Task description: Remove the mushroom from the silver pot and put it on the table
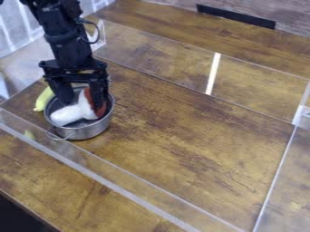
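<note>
At the far left you have a yellow-green corn cob (43,96) lying on the table (194,136) just beside the silver pot (80,126). Your gripper (82,102) points straight down over the pot with its jaws spread wide, holding nothing. The mushroom (75,111) lies inside the pot between them, white stem leftward, reddish cap to the right

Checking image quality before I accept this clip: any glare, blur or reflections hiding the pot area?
Camera view: a bright glare streak on the clear acrylic wall, well away from the small shiny silver pot; overall soft and low-resolution; the white-stemmed toy mushroom in the pot stays readable under the open black gripper; top-left corner washed out.
</note>
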`<state>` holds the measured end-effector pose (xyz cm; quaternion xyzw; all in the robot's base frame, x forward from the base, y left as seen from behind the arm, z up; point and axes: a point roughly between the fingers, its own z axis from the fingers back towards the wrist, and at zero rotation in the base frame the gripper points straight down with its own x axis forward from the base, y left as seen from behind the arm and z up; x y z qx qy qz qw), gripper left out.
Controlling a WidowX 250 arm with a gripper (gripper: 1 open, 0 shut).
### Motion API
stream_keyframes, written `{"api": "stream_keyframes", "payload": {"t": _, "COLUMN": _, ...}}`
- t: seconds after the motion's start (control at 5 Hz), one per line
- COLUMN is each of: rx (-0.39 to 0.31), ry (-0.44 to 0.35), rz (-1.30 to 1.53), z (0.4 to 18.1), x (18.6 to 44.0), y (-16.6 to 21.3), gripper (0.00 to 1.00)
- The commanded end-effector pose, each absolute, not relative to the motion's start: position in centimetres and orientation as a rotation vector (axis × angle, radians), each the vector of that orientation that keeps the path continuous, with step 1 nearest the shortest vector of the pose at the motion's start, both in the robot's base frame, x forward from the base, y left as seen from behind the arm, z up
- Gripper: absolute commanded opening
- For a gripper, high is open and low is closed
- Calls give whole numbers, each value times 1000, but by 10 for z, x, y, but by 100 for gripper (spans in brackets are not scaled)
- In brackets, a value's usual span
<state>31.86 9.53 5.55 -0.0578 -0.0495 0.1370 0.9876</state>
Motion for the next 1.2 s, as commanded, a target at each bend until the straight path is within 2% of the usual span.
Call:
{"api": "stream_keyframes", "payload": {"t": 0.0, "rx": -98, "ry": -162, "rz": 294, "z": 72, "x": 327, "y": 106, "gripper": 0}}
{"api": "stream_keyframes", "payload": {"t": 0.2, "rx": -103, "ry": -165, "rz": 302, "z": 77, "x": 327, "y": 105, "gripper": 0}}
{"api": "stream_keyframes", "payload": {"t": 0.4, "rx": -115, "ry": -158, "rz": 301, "z": 77, "x": 325, "y": 105, "gripper": 100}}
{"api": "stream_keyframes", "payload": {"t": 0.6, "rx": -127, "ry": -149, "rz": 301, "z": 77, "x": 324, "y": 104, "gripper": 100}}
{"api": "stream_keyframes", "payload": {"t": 0.8, "rx": -125, "ry": -144, "rz": 308, "z": 72, "x": 326, "y": 105, "gripper": 0}}
{"api": "stream_keyframes", "payload": {"t": 1.0, "rx": -123, "ry": -166, "rz": 289, "z": 97, "x": 334, "y": 90, "gripper": 0}}
